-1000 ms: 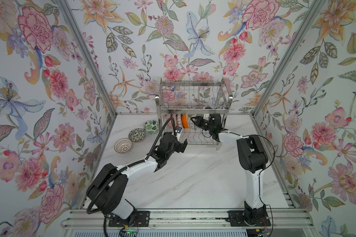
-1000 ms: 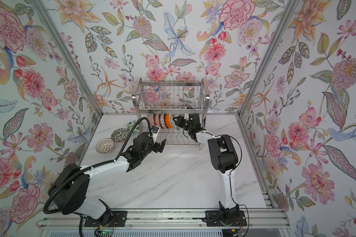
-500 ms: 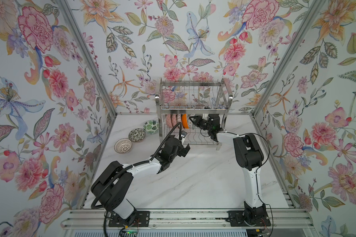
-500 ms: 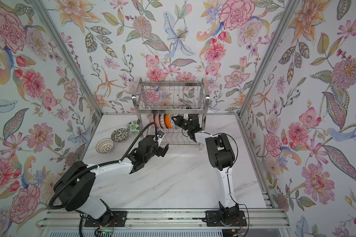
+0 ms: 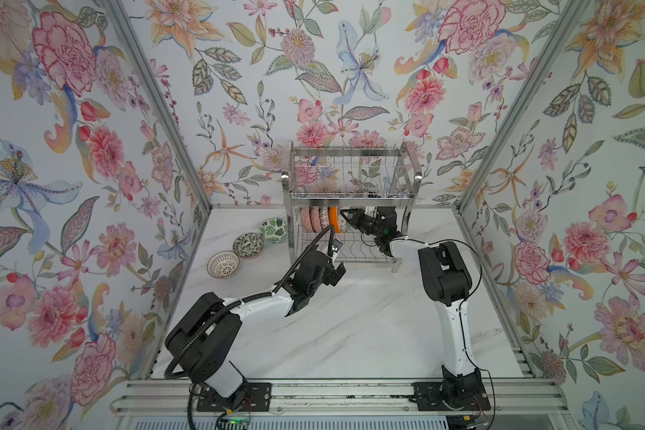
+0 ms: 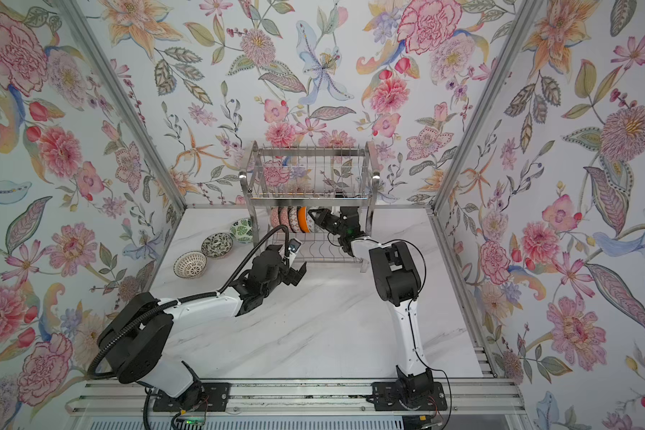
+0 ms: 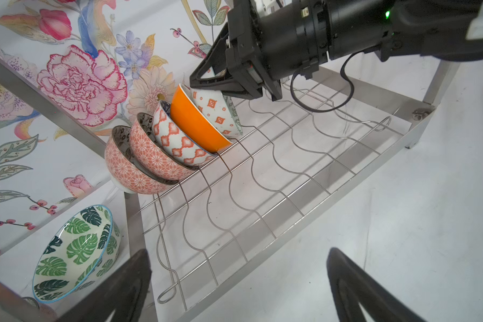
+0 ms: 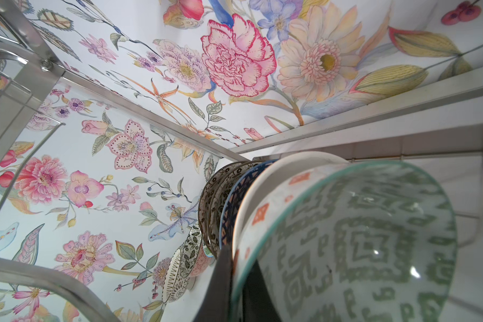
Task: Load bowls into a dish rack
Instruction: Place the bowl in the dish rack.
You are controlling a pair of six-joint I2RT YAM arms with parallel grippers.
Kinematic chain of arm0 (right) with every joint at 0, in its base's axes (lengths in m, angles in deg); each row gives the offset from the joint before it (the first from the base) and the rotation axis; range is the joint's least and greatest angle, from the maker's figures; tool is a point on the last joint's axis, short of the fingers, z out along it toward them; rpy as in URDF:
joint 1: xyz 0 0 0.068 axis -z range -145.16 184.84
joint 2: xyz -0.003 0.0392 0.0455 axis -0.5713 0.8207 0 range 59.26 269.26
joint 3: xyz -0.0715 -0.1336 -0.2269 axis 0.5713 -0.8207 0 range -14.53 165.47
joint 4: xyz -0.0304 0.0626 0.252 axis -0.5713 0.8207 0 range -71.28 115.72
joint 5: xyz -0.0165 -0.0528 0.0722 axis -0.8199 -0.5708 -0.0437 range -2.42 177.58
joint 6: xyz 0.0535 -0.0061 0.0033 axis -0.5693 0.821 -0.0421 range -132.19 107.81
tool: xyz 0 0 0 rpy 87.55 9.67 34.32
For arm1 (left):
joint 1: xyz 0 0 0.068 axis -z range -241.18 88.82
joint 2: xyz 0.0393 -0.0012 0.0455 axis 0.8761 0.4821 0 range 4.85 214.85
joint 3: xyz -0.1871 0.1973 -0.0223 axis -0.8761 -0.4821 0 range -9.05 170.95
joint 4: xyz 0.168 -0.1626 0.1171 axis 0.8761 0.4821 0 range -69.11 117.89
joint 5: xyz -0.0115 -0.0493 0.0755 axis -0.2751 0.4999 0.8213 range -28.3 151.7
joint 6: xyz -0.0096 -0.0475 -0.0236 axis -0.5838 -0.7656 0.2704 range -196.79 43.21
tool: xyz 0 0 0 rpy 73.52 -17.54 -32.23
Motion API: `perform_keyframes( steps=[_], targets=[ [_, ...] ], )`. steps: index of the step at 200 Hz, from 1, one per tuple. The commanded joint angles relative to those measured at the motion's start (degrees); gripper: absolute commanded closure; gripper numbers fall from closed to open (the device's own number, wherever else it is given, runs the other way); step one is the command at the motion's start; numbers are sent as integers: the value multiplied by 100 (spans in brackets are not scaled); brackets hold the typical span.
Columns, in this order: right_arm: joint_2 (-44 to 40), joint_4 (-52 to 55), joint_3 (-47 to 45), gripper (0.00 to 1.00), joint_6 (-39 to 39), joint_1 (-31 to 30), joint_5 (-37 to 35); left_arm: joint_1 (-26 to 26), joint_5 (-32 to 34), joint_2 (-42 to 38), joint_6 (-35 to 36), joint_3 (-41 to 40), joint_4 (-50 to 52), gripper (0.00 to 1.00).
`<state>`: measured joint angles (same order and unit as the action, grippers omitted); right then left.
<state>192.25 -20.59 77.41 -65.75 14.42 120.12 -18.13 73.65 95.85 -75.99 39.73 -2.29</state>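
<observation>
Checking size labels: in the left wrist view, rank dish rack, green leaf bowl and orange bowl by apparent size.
1. dish rack
2. green leaf bowl, but nearer the camera
3. orange bowl, farther, partly hidden; real sizes may match.

Shiny stainless-steel wire dish rack (image 5: 350, 194); small round glazed ceramic bowls (image 7: 195, 122) — glossy, smooth; white marble-look desk (image 5: 350, 327) — smooth, slight sheen.

Dish rack (image 7: 346, 186) lower tier free beside bowls (image 7: 195, 122); right end effector (image 7: 195, 82) blocks row end.
</observation>
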Motion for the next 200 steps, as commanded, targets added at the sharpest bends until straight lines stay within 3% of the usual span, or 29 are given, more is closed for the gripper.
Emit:
perform_keyframes(
  steps=[1,120,200],
  targets=[
    [202,-389,283,100,-129,112,353,71,178,20,129,9,25,1],
    [371,-181,421,100,-11,276,447,101,265,50,166,1,13,1],
    [381,-117,352,92,-38,245,298,116,273,66,150,2,15,1]
  ],
)
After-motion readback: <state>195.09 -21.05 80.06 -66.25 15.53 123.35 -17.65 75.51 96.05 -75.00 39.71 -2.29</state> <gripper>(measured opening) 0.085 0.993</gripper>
